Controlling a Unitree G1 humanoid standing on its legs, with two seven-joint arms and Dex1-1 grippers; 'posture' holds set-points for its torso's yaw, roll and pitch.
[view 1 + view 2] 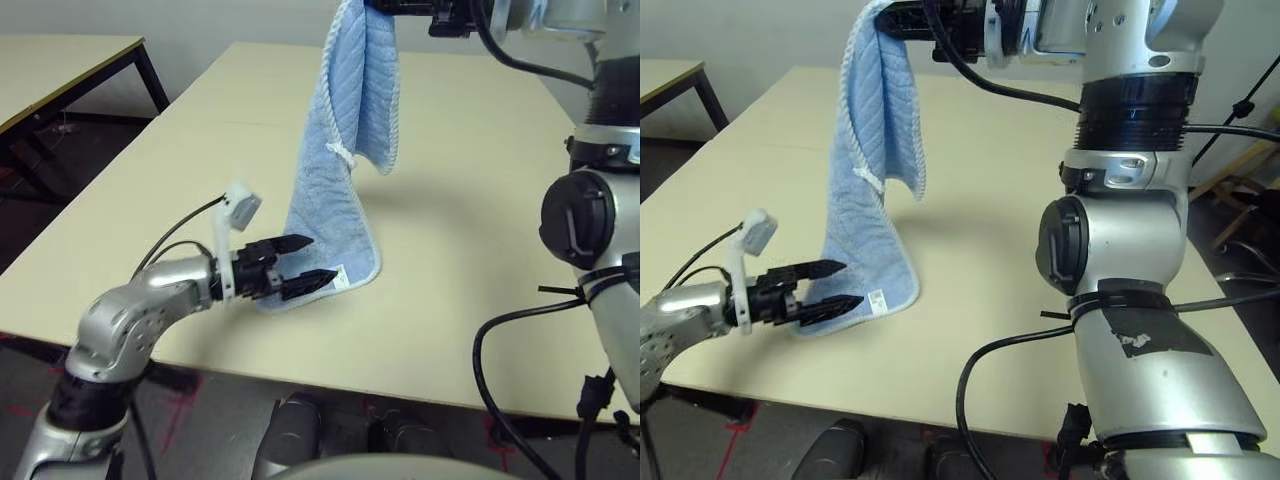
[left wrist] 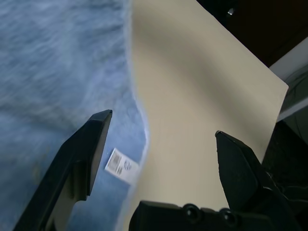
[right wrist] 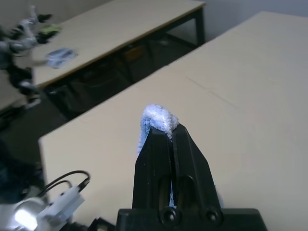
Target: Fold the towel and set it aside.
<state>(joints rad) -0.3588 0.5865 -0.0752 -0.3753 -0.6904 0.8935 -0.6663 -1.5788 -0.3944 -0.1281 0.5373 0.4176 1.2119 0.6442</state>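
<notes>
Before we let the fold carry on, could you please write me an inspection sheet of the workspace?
Surface: pale table, its visible top smooth, with a thin seam line.
Job's things: blue towel, unfolded, hanging from the right gripper, its lower end at the table; white label near the bottom edge.
Clutter: nothing seen on this table.
Left gripper: jaws open, beside the label end.
Right gripper: jaws shut on the towel, raised.
Cables: black cable looping from the right arm over the table's near side.
Surroundings: second table with a bluish cloth on it.
</notes>
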